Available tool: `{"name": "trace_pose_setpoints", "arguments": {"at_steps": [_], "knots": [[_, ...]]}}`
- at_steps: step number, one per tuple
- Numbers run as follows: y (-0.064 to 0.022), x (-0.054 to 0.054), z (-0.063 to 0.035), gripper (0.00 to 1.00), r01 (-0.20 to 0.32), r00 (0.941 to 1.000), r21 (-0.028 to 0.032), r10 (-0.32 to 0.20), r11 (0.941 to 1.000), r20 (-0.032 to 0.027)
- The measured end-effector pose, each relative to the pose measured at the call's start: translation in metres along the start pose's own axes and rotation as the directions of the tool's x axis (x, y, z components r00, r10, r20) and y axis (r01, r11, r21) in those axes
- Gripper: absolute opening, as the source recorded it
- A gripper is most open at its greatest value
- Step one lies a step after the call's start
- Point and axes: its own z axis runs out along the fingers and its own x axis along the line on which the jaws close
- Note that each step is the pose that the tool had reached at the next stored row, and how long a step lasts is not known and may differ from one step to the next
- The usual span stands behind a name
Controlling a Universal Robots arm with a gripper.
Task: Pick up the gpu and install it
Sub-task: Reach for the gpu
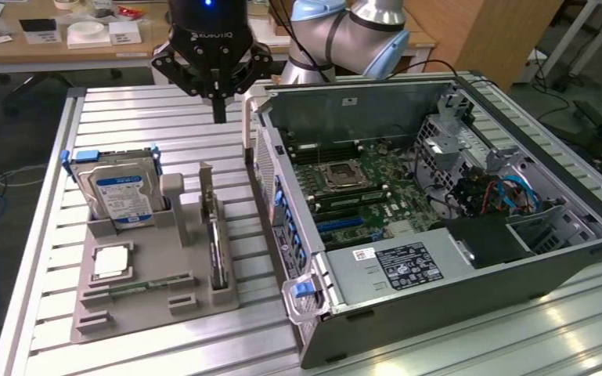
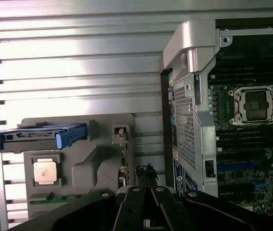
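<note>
The gpu (image 1: 215,239) stands on its edge in a slot of the grey holder (image 1: 154,309), its silver bracket end toward the back. From above, the gpu (image 2: 123,161) is a thin dark strip with its bracket beside the holder's post. My gripper (image 1: 218,110) hangs above the gap between the holder and the computer case, well clear of the gpu, fingers shut together and holding nothing. In the wrist view the gripper (image 2: 146,187) points down just beside the gpu's line. The open computer case (image 1: 593,235) lies on its side at the exterior view's right, motherboard (image 1: 369,196) exposed.
The holder also carries a hard drive (image 1: 123,192) in a blue frame, a processor chip (image 1: 110,262) and a memory stick (image 1: 138,287). The case's perforated wall (image 1: 269,168) rises right next to the holder. Desks with clutter stand behind the table.
</note>
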Motion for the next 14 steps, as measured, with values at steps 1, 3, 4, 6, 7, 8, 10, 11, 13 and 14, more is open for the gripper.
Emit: {"name": "trace_pose_setpoints", "arguments": {"at_steps": [1, 3, 4, 6, 7, 8, 10, 11, 13, 14], "knots": [[0.0, 0.0, 0.0, 0.11, 0.0, 1.0, -0.0001, 0.0, 1.0, 0.0], [-0.0001, 0.001, 0.0, 0.11, 0.0, 1.0, 0.0, 0.0, 1.0, 0.0], [-0.0001, 0.0019, 0.0, 0.11, 0.0, 1.0, 0.0, 0.0, 1.0, 0.0], [-0.0003, 0.0039, -0.0001, 0.11, 0.0, 1.0, 0.0, 0.0, 1.0, 0.0], [-0.0003, 0.0051, -0.0001, 0.11, 0.0, 1.0, 0.0, 0.0, 1.0, 0.0], [-0.0004, 0.006, -0.0001, 0.11, 0.0, 1.0, -0.0001, 0.0, 1.0, 0.0001], [-0.0005, 0.0073, -0.0001, 0.11, 0.0, 1.0, -0.0001, 0.0, 1.0, 0.0001], [-0.0005, 0.0075, -0.0001, 0.11, 0.0, 1.0, 0.0, 0.0, 1.0, 0.0], [-0.0005, 0.0078, -0.0001, 0.11, 0.0, 1.0, 0.0, 0.0, 1.0, 0.0], [-0.0005, 0.0078, -0.0002, 0.11, 0.0, 1.0, 0.0, 0.0, 1.0, 0.0]]}}
